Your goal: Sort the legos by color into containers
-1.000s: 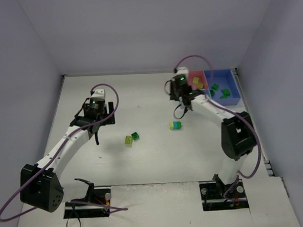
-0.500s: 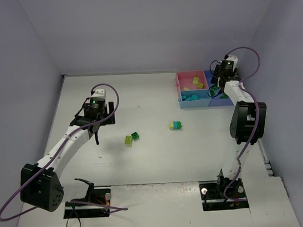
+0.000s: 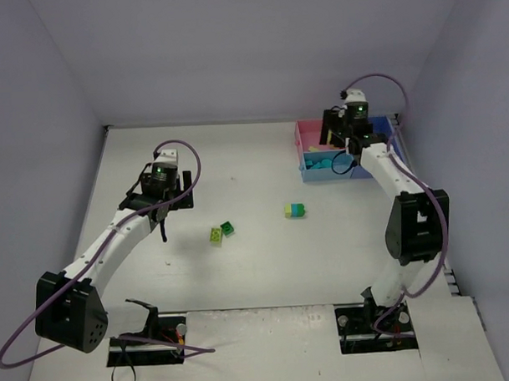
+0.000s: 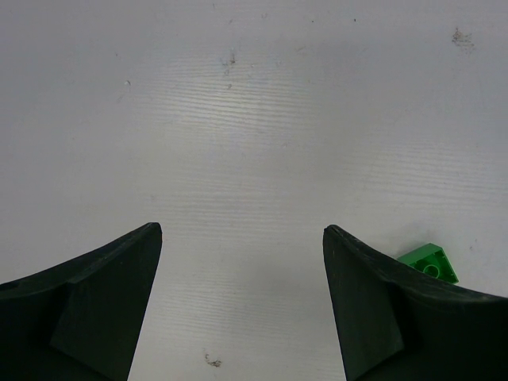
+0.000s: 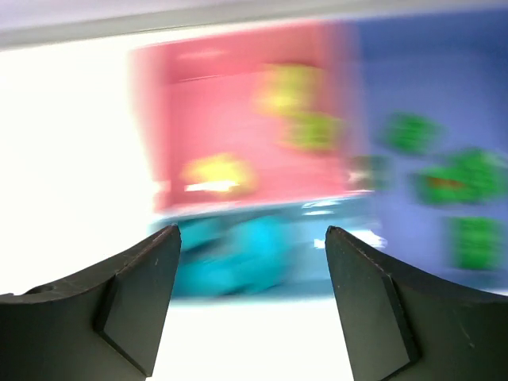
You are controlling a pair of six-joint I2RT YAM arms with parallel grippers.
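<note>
bright even light, motion-blurred containers [image 5: 218, 119]

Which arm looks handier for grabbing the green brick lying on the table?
Left: the left gripper, open, hangs near the green brick; the right gripper is away over the trays.

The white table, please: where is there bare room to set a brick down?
Free: the far strip of the white table between the left arm and the joined pink and blue plastic trays. Crowded: the trays, and mid-table by the small green brick and yellow-cyan stacked brick.
</note>
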